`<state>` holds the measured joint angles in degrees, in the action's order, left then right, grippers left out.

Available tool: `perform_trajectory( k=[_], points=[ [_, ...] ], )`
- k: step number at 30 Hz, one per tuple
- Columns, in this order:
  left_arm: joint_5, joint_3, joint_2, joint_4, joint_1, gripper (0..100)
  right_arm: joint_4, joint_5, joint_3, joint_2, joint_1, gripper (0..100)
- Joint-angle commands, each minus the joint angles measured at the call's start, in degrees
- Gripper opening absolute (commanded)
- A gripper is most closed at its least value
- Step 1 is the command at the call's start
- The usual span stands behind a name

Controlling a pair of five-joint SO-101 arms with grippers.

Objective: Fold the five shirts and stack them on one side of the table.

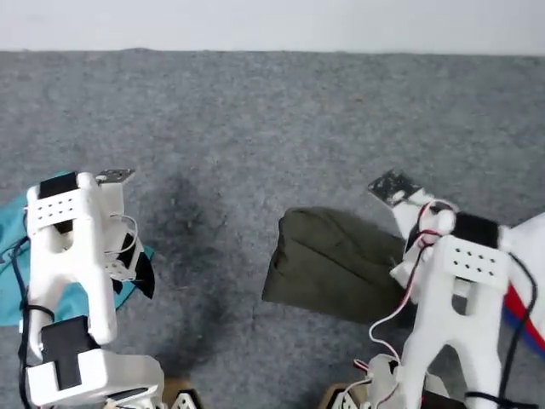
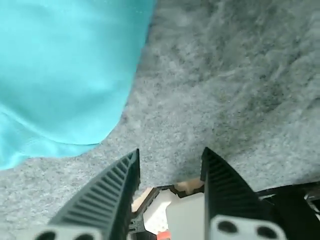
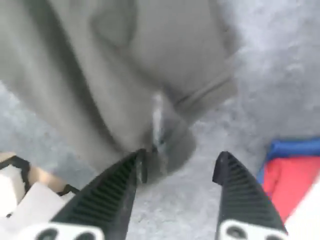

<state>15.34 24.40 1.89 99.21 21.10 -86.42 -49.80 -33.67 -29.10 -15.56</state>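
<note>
Right gripper (image 3: 181,165): ribbed black fingers spread, nothing held, one tip just beside the creased edge of the soft, folded olive shirt (image 3: 100,75). Left gripper (image 2: 170,167): fingers spread, empty, above the fuzzy grey table cover (image 2: 240,75), near the smooth teal shirt (image 2: 65,75).

The table with its grey, felt-like carpet cover (image 1: 255,128) carries three garments. A folded olive-green cloth shirt (image 1: 336,260) lies right of the middle. A turquoise cloth shirt (image 1: 10,256) lies at the near left edge, and a white garment with red and blue bands (image 1: 532,243) lies at the near right edge.
</note>
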Motion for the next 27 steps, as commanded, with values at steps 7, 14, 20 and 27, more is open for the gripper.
perform_trajectory(
  k=[7, 14, 20, 27],
  points=[
    [-9.32, -6.99, 1.93, 1.41, -16.97, 19, -2.15, 33.58, 18.46, 5.41, 2.15, 23.6],
    [-11.60, -7.08, 1.85, 1.41, -21.10, 19, -2.77, 62.77, 18.64, 22.55, 3.12, 35.9],
    [-11.60, -6.99, 1.85, 1.41, -21.45, 19, -6.90, 65.76, 20.92, 42.24, 5.32, 36.6],
    [-11.60, -6.90, 1.85, 1.32, -21.10, 19, -14.90, 61.89, 39.30, 62.64, 10.07, 36.6]
  ],
)
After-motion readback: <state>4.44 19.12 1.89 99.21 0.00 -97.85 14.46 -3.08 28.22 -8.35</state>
